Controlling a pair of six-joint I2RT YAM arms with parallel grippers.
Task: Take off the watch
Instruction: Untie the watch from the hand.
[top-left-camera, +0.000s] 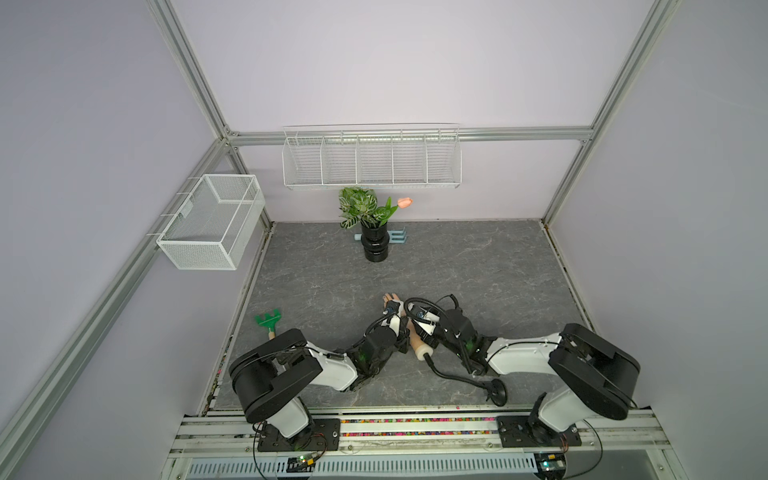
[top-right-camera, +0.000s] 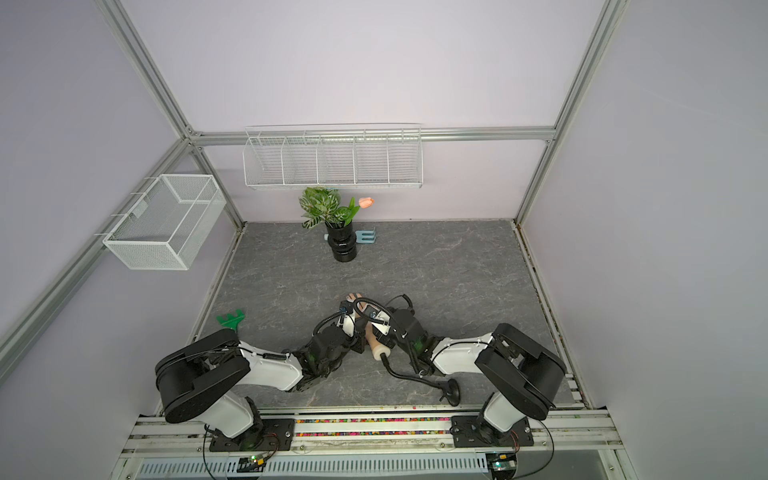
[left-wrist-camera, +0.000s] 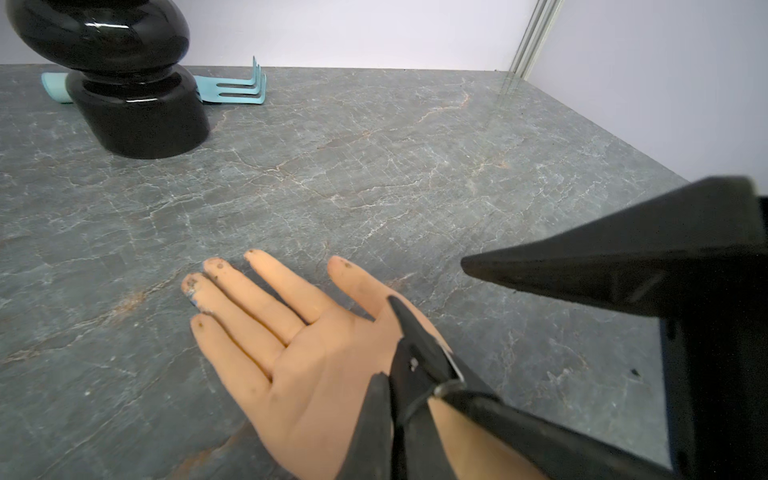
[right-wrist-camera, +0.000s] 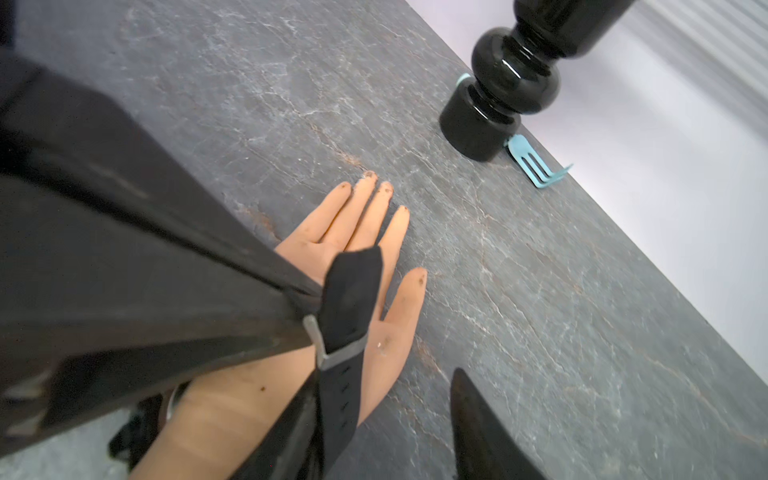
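Observation:
A mannequin hand (top-left-camera: 390, 297) lies palm up on the grey table, its fingers (left-wrist-camera: 257, 299) pointing toward the back wall. The watch shows as a black strap (right-wrist-camera: 345, 399) with a silver buckle (right-wrist-camera: 332, 353) across the wrist. Its case is hidden. My left gripper (left-wrist-camera: 390, 384) is shut on the strap's free tail (left-wrist-camera: 415, 353) just past the buckle. My right gripper (right-wrist-camera: 386, 436) hangs over the same wrist with its jaws apart. One finger lies along the strap, and the other finger (right-wrist-camera: 478, 436) stands clear over the table. In both top views the arms hide the wrist.
A black gooseneck stalk (top-left-camera: 453, 374) runs from the forearm's end (top-left-camera: 423, 353) to a suction base (top-left-camera: 496, 390) near the front edge. At the back stand a black vase (top-left-camera: 376, 247) with plants and a blue rake (top-left-camera: 399, 237). A green rake (top-left-camera: 268, 321) lies left. Wire baskets (top-left-camera: 372, 162) hang on the walls.

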